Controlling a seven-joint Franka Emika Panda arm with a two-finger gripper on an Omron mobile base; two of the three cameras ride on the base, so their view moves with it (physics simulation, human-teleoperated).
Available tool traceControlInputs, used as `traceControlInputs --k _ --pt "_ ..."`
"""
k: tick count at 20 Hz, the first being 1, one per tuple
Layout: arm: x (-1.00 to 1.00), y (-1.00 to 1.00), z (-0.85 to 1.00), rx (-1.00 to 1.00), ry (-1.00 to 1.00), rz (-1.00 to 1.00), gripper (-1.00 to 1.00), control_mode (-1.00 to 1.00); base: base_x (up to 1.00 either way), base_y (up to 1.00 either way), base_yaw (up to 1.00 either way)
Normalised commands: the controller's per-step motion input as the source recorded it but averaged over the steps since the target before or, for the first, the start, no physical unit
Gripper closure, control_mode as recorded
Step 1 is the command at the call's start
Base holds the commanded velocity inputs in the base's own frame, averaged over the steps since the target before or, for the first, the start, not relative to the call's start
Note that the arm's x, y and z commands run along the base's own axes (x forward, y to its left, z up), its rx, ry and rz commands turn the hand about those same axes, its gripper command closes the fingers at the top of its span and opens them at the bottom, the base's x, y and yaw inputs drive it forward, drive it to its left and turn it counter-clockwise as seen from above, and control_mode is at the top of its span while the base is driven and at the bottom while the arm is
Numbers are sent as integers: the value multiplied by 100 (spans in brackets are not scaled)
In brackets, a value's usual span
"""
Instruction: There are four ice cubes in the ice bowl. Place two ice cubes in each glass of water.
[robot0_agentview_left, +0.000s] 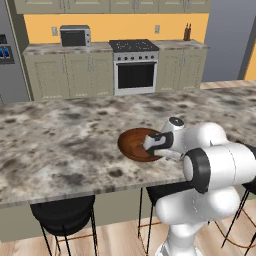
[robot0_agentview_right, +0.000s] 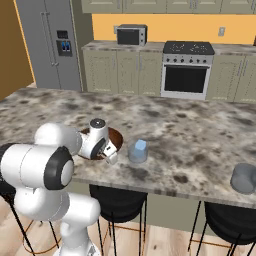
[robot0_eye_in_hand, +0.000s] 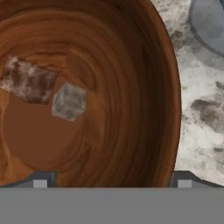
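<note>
Beneath the tool (robot0_eye_in_hand: 112, 181), ice cubes (robot0_eye_in_hand: 68, 102) inside the ice bowl (robot0_eye_in_hand: 153, 87).

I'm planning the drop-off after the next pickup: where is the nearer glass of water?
The nearer glass of water stands on the island counter just right of the ice bowl in the right base view, apart from it, an ice cube poking out of it.

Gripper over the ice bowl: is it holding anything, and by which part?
Nothing is held. The gripper is open above the ice bowl, its fingertips wide apart with nothing between them; two ice cubes lie loose in the bowl.
</note>
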Motion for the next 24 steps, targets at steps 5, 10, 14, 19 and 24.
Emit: traceControlInputs --k 5,10,14,19,24 --pt "12 5 -6 1 2 0 100 -100 0 0 0" --pt "-26 0 44 2 -19 -4 100 -100 0 0 0" --pt "-59 0 100 9 -42 -13 100 -100 0 0 0" --pt "-96 0 100 24 -35 -14 100 -100 0 0 0" --pt "-81 -5 100 20 -7 -23 100 -100 0 0 0"
